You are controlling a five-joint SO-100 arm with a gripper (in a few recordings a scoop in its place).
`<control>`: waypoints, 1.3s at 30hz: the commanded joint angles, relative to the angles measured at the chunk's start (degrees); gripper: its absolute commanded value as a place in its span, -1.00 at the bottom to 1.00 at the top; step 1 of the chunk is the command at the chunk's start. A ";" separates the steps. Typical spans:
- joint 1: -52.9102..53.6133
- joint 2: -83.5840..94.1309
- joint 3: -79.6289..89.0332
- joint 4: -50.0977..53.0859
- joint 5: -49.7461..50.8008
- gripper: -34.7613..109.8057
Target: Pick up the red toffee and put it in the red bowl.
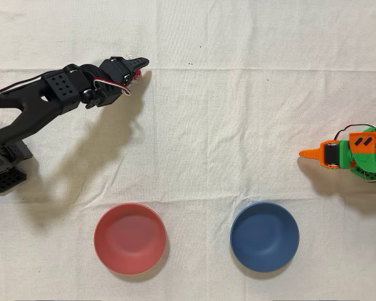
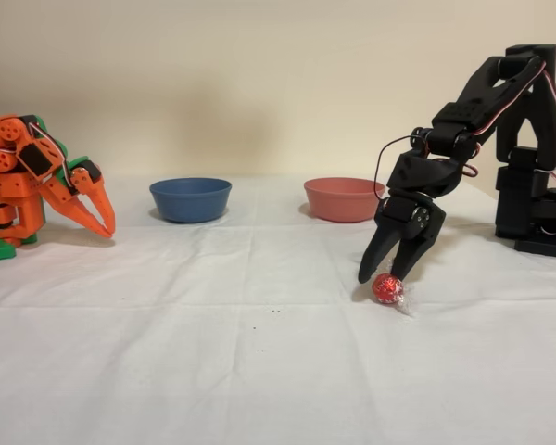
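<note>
Black gripper point(image 2: 385, 276) low over the cloth point(image 2: 213, 371), fingertips pointing down, jaws parted narrowly. Red toffee point(image 2: 385, 287) right at the tips in the fixed view, seemingly just beside the nearer fingertip and resting on the cloth, not yet clamped as far as can be told. From overhead, gripper point(image 1: 140, 68) with a glint of red point(image 1: 138, 75) just under the tips.

Red bowl point(image 2: 343, 198) well behind the jaws in the fixed view, blue bowl point(image 2: 191, 198) further off to its left (orange arm point(image 2: 46, 181) idle at far left).

Likely trouble: round, foil-slick candy squirting sideways out of the closing tips if off-centre between them. Also possible: pinching merely the clear twisted wrapper end point(image 2: 404, 303), giving a dangling, loose hold and a drop on the way to the bowl. Pressing too low risks snagging the cloth.
</note>
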 commanded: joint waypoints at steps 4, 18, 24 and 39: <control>-0.26 2.99 0.44 0.26 -0.18 -0.13; -0.97 7.73 2.20 2.72 0.44 -0.15; -1.76 8.35 1.85 3.78 0.88 -0.15; -2.72 6.86 0.53 3.25 1.23 -0.33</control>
